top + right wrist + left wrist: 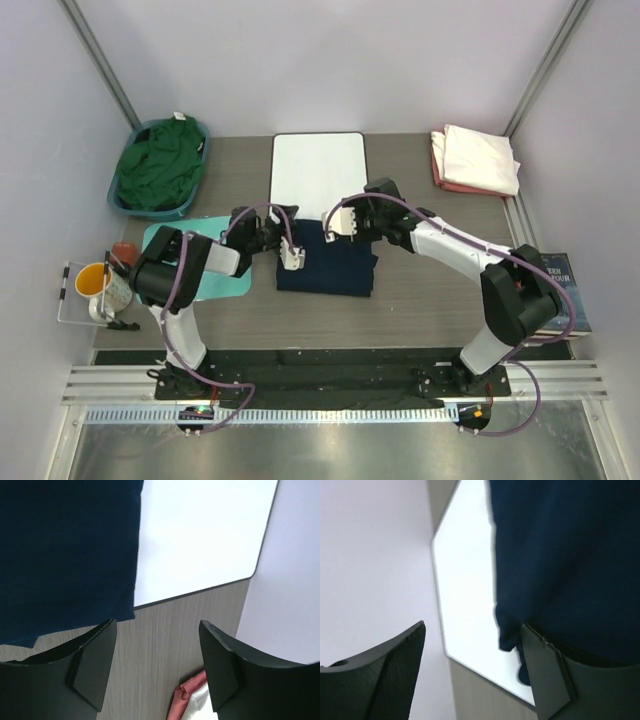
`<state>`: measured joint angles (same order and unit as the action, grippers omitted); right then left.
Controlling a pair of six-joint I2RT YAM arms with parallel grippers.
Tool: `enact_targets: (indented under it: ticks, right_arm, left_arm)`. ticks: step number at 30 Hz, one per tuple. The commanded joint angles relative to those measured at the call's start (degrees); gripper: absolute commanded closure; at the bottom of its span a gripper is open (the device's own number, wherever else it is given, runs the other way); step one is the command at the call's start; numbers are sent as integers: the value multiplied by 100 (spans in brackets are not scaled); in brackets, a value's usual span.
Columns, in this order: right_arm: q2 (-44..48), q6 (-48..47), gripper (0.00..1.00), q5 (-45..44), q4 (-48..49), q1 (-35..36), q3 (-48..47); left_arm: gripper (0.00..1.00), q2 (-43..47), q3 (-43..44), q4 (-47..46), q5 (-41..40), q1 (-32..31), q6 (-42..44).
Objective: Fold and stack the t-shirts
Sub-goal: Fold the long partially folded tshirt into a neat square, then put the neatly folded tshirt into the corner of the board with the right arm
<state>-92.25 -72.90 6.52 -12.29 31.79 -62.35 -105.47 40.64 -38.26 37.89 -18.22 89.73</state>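
Observation:
The dark navy t-shirt (pixel 327 262) lies folded at the table's middle, its far edge over the white board (pixel 318 168). My left gripper (pixel 292 255) is open at the shirt's left edge. In the left wrist view (pixel 472 635) the right finger (pixel 547 675) rests against the navy cloth (pixel 560 555), with nothing between the fingers. My right gripper (pixel 340 222) is open and empty over the shirt's far edge; its wrist view (pixel 157 630) shows the table and a bit of the salmon-pink and cream-white t-shirts between the fingers. The dark green t-shirt (pixel 160 165) lies bunched in a basket. The cream-white t-shirt (pixel 478 158) lies folded on the salmon-pink one (pixel 440 165) at the back right.
A teal basket (pixel 203 135) stands at the back left. A flat teal mat (pixel 205 262) lies under the left arm. A clear tray with a yellow cup (pixel 95 285) sits at the left edge. A book (pixel 565 290) lies at the right edge.

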Motion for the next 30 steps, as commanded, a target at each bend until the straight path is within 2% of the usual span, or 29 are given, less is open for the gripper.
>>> enact_targets:
  ticks: [1, 3, 4, 5, 6, 7, 9, 10, 11, 14, 15, 17, 21, 22, 25, 30]
  right_arm:
    - [383, 627, 26, -502, 503, 38, -180]
    - [139, 1617, 26, -512, -156, -85, -540]
    - [24, 2187, 26, -407, -899, -198, -951]
    - [-108, 2854, 26, -23, -1411, -487, -1190]
    - [-240, 3148, 26, 737, -1781, -664, -1331]
    - [-276, 3333, 25, 1171, -2290, -779, -1359]
    - [-451, 3694, 25, 1944, -2706, -1042, -1281]
    - [-530, 3852, 24, 2132, -2943, -1122, -1228]
    - [-592, 4097, 24, 2282, -2954, -1236, -1149]
    - [-812, 4889, 22, 3396, -2806, -1789, -841]
    - [-882, 5561, 22, 3573, -2648, -2008, -701]
    - [-944, 6005, 22, 4154, -2121, -2115, -577]
    - [-1067, 7289, 22, 4339, -1119, -2159, -192]
    - [-1093, 7856, 22, 4383, -752, -2212, -112]
    - [-1216, 8221, 23, 4524, -363, -2256, 29]
    - [-1270, 8968, 24, 4464, 305, -2256, 310]
  left_arm:
    - [22, 183, 67, -2968, -660, -68, -887]
    - [22, 430, -91, -2916, -459, -59, -879]
    - [22, 718, -170, -2689, -353, -68, -792]
    - [21, 860, -275, -2591, -248, -68, -739]
    - [19, 992, -311, -2416, -151, -94, -738]
    - [19, 1167, -329, -1892, 15, -112, -547]
    - [21, 1633, -250, -1240, 69, -208, -474]
    - [21, 1783, -58, -123, 52, -252, -179]
    - [31, 2037, 83, 489, -44, -366, 16]
    - [43, 2127, 549, 2263, -411, -629, 395]
    - [42, 2084, 550, 2288, -510, -691, 344]
    - [39, 1987, 384, 2288, -816, -867, 430]
    - [32, 1715, 32, 2350, -985, -1069, 721]
    - [22, 1688, -56, 2376, -985, -1105, 747]
    - [11, 1547, -39, 2542, -1213, -1289, 774]
    - [8, 1205, 198, 2658, -1573, -1448, 686]
